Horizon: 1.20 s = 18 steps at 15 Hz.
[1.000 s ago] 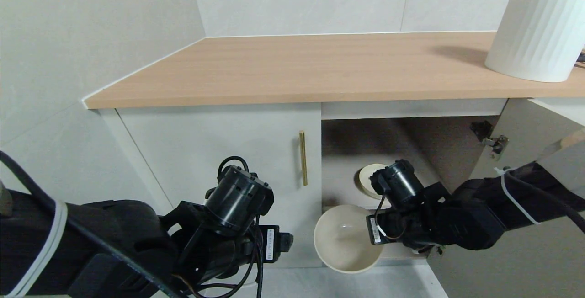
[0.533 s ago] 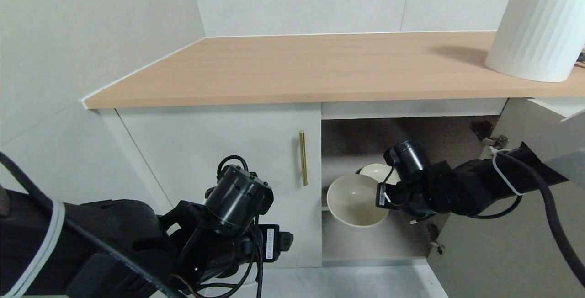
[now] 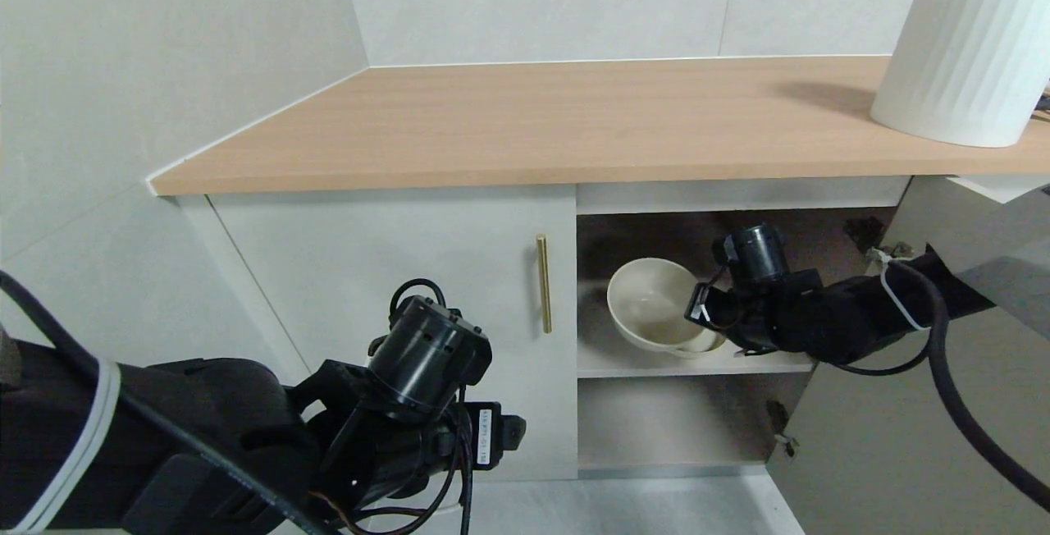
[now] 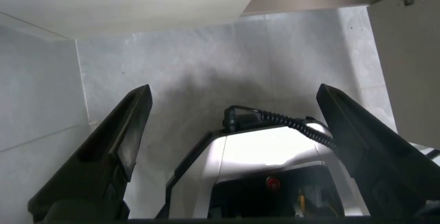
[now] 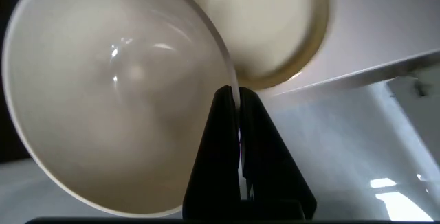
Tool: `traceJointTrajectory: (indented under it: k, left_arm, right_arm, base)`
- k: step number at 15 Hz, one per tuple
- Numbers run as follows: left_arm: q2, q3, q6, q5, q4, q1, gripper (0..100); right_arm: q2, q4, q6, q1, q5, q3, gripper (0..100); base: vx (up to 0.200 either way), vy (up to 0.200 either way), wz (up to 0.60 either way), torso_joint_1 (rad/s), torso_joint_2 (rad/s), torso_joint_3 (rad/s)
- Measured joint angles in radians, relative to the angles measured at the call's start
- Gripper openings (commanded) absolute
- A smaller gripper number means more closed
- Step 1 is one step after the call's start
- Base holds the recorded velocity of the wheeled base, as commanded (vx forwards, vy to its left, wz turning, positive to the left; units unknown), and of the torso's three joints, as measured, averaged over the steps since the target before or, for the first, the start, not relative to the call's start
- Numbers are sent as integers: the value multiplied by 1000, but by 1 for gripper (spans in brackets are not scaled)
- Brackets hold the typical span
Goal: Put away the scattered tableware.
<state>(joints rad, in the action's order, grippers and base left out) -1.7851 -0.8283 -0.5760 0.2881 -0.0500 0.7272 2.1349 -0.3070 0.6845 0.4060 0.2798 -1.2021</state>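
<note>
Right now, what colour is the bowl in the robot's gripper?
The bowl is plain cream-white; the right wrist view shows it best.

— Where was the head camera pointed?
— I had it looking forward and down from a way back, over the counter [image 3: 533,121] and cabinet [image 3: 369,248].
— And the wrists?
— The left faced the floor [image 4: 227,59]. The right sat close against the bowl [image 5: 117,93], the same bowl [image 3: 652,301] the head view caught.

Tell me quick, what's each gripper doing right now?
Left gripper: open, holding nothing.
Right gripper: shut on the bowl, pinching its rim.
</note>
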Motion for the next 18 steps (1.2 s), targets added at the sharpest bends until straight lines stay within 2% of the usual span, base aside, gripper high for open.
traceJointTrajectory:
  k: [9, 18]
  left_arm:
    - [-3, 0, 0, 0, 1, -1, 100]
    - [-4, 0, 0, 0, 0, -1, 100]
  right_arm:
    - [94, -26, -1, -78, 74, -68, 0]
    - [149, -26, -9, -106, 102, -88, 0]
  base:
    - [0, 0, 0, 0, 0, 0]
    - [0, 0, 0, 0, 0, 0]
